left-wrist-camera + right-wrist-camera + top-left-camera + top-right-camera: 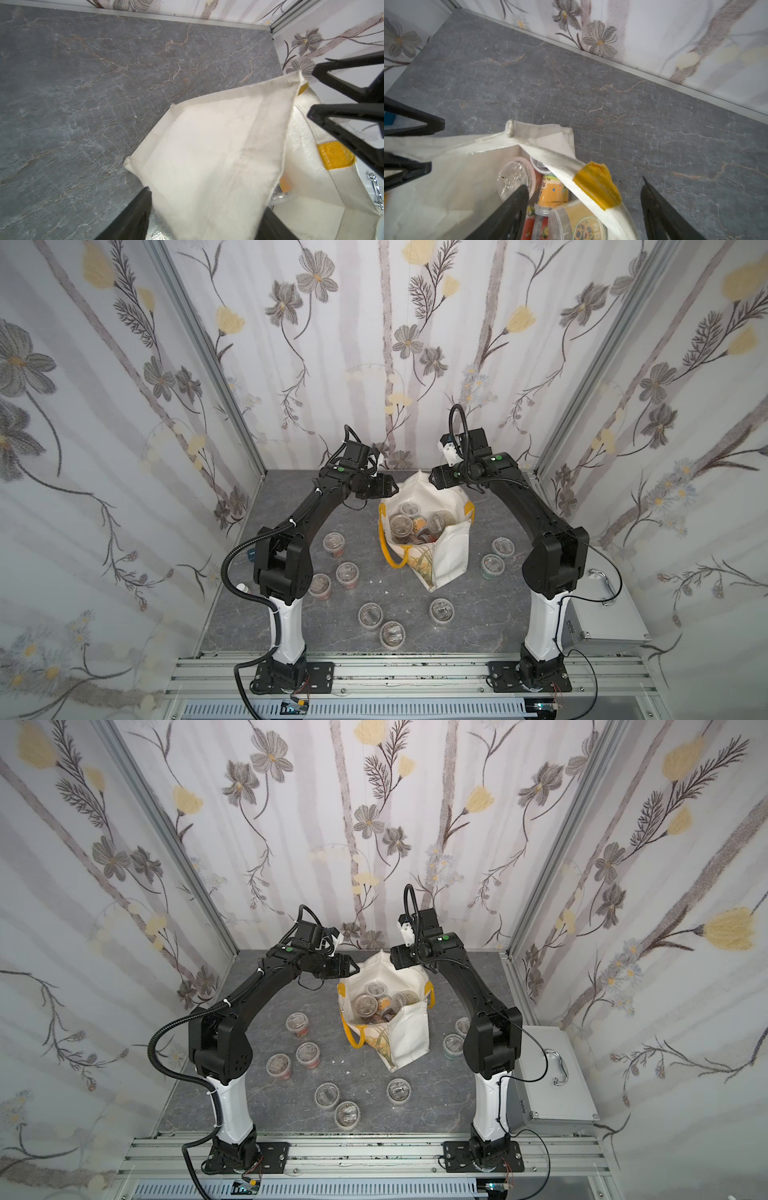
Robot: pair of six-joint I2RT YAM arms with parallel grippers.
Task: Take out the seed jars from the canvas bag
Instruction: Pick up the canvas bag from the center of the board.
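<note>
Left hand (390, 489) hovers by the far rim of the canvas bag (451, 560) in both top views, and the right hand (432, 480) hangs over that rim's other end. The bag stands open mid-tabletop (478, 614), with seed jars (401, 524) inside and eight more scattered around it. In the left wrist view, the left hand's fingers (137, 212) stand apart with a fold of the bag's cloth between them. In the right wrist view, the right hand's fingers (512, 207) stand apart astride the rim at a yellow patch (598, 185), one finger inside the bag above the jars.
</note>
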